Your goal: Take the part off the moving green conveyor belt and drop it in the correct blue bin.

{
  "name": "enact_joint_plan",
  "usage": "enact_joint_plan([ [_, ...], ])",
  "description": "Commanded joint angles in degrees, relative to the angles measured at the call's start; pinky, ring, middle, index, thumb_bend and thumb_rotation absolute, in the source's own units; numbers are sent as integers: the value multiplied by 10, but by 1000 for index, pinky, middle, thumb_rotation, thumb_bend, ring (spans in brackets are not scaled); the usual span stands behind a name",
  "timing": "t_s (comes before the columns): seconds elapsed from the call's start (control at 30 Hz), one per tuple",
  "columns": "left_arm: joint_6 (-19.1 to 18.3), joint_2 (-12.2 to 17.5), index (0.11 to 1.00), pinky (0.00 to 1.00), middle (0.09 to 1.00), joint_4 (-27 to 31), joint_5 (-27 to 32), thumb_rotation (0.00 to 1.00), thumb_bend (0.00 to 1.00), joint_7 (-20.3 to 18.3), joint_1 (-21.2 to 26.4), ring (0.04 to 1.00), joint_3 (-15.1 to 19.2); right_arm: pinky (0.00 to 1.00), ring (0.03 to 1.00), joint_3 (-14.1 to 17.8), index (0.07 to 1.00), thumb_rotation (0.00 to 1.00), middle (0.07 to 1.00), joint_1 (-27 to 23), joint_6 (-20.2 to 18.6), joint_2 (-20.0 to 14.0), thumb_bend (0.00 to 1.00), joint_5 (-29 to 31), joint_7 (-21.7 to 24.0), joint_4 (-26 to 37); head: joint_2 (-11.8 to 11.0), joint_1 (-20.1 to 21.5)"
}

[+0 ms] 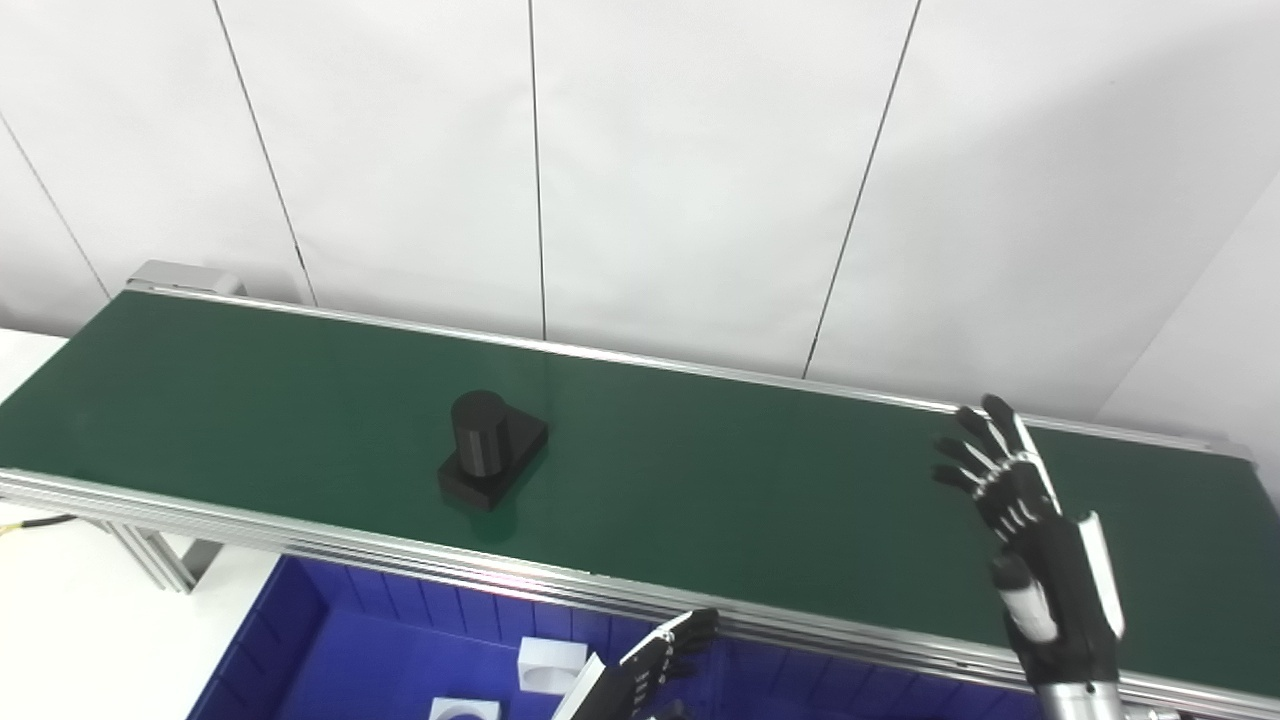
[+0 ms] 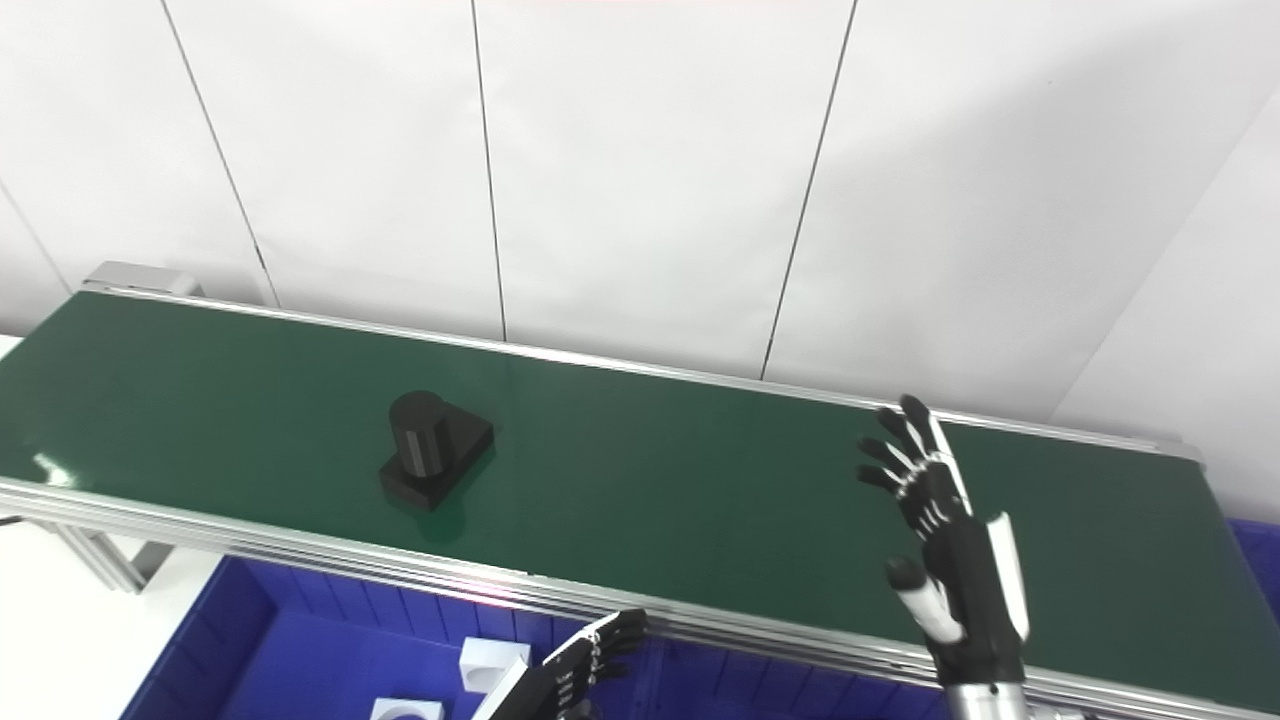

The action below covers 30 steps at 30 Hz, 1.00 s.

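Observation:
A black part [image 1: 490,449], a short cylinder standing on a square base, sits on the green conveyor belt [image 1: 700,470] left of the middle. My right hand [image 1: 1030,530] is raised over the belt's right end, open, fingers spread, empty, far right of the part. My left hand [image 1: 655,665] is low at the bottom edge, over the blue bin [image 1: 300,630] below the belt's near rail, fingers apart and empty. The part also shows in the right eye view [image 2: 432,449].
The blue bin holds white parts [image 1: 548,665] near its middle. The belt has aluminium rails [image 1: 500,575] along both sides and a grey end housing [image 1: 185,277] at the far left. A white panelled wall stands behind. Another blue bin's corner [image 2: 1262,560] shows at the right.

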State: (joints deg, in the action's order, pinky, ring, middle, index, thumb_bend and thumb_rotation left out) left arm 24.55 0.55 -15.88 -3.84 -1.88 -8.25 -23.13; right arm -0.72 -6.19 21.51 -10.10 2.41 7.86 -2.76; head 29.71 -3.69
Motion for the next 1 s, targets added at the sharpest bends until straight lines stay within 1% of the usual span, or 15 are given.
enact_joint_plan([
  [0.0,24,-11,885,860,887,15,2,872,816,-5,4,898,-2,751,851,-9,963,860,926,-34,-12,10,831,-7,2,0,0,-3],
  [0.1,24,-14,881,861,885,13,3,860,830,-6,3,896,-1,732,845,-18,962,857,925,-54,-28,19,827,-23,-1,-9,1,-4],
  [0.23,24,-17,880,855,887,14,-2,858,819,-5,3,894,-3,725,820,-25,942,826,906,-82,-58,37,834,-17,-1,-23,1,-4],
  [0.37,24,-20,880,853,887,14,-8,868,834,-1,3,893,-4,701,793,-35,926,860,887,-111,-63,49,790,-41,-7,-42,-1,-9],
  [0.47,24,-23,878,849,884,14,-12,873,852,3,3,890,-5,701,792,-42,912,867,889,-131,-70,55,805,-55,-9,-59,-2,-14],
  [0.63,24,-24,874,839,878,17,-11,867,870,6,2,885,-9,672,802,-52,896,850,905,-162,-55,62,831,-68,-6,-103,-1,-14],
  [0.73,24,-25,876,838,879,17,-17,874,879,10,2,885,-14,672,803,-57,898,833,906,-181,-54,64,862,-78,-7,-133,-1,-17],
  [0.8,24,-27,874,827,874,18,-24,879,881,16,2,879,-18,675,796,-59,891,801,892,-193,-49,65,868,-77,-5,-152,-1,-22],
  [0.87,24,-28,874,818,873,19,-29,874,874,24,3,876,-23,675,788,-61,893,785,845,-204,-45,66,865,-80,-4,-170,-1,-25],
  [0.9,24,-28,874,812,872,19,-33,871,865,29,3,874,-27,690,787,-63,899,790,808,-208,-46,65,854,-86,-6,-175,-1,-28],
  [0.93,24,-29,874,806,870,19,-35,868,858,34,4,871,-30,756,795,-66,905,807,780,-212,-45,65,860,-92,-7,-182,-1,-28],
  [0.97,24,-29,873,805,869,18,-37,862,855,38,5,870,-33,807,805,-68,910,814,774,-216,-43,65,865,-96,-8,-189,-1,-32],
])
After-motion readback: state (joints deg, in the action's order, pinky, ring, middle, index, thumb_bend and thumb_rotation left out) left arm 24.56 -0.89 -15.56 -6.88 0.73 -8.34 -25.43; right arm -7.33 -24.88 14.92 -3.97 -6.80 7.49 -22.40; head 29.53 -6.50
